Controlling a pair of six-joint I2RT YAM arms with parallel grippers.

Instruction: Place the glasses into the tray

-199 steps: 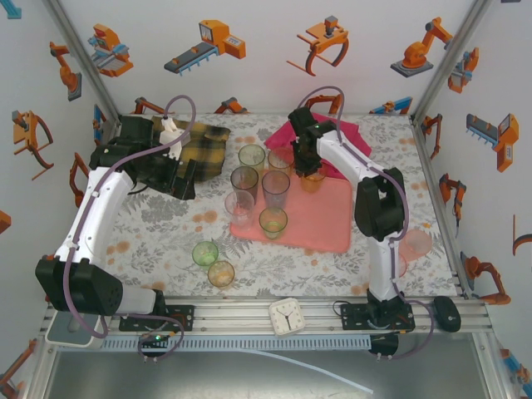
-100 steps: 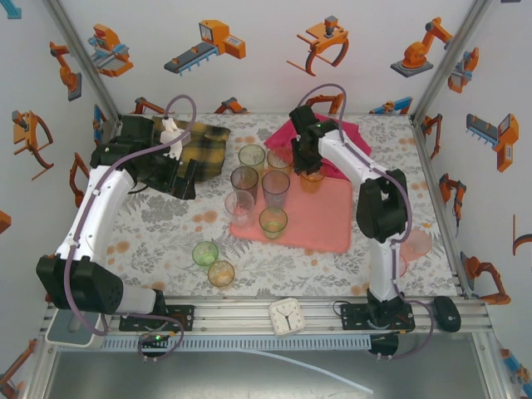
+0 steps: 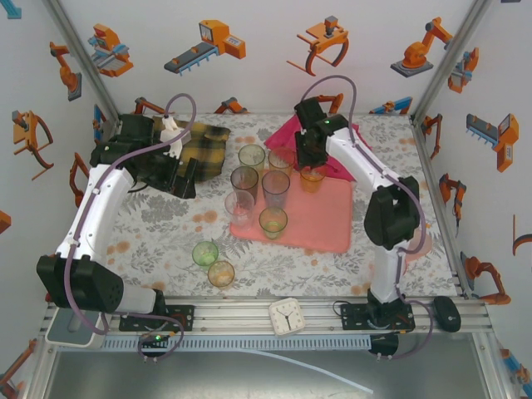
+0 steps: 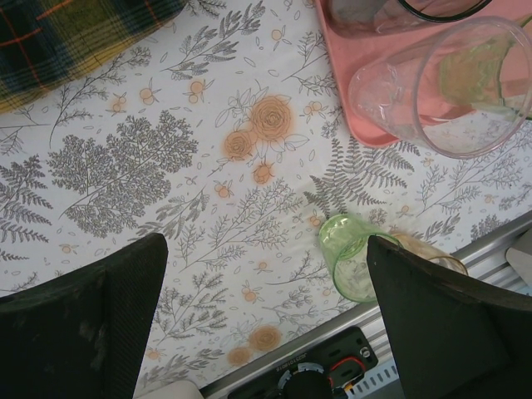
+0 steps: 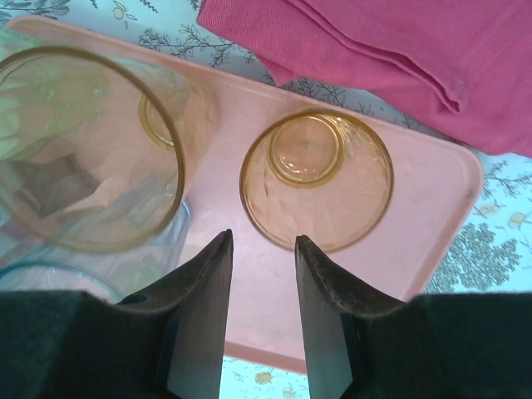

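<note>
We see the right gripper [image 5: 261, 245] parted narrowly and empty, above the orange glass [image 5: 317, 179], which stands mid-frame on the tray [image 5: 420, 220]. Left gripper [image 4: 266, 253] wide, empty, over the counter [image 4: 208, 208]; green glass [image 4: 347, 249] lower right.

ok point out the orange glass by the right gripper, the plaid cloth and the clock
orange glass [image 5: 307, 150], right wrist view, on its round base
plaid cloth [image 3: 209, 148], top external view, on its middle
clock [image 3: 288, 317], top external view, on its white face
</note>
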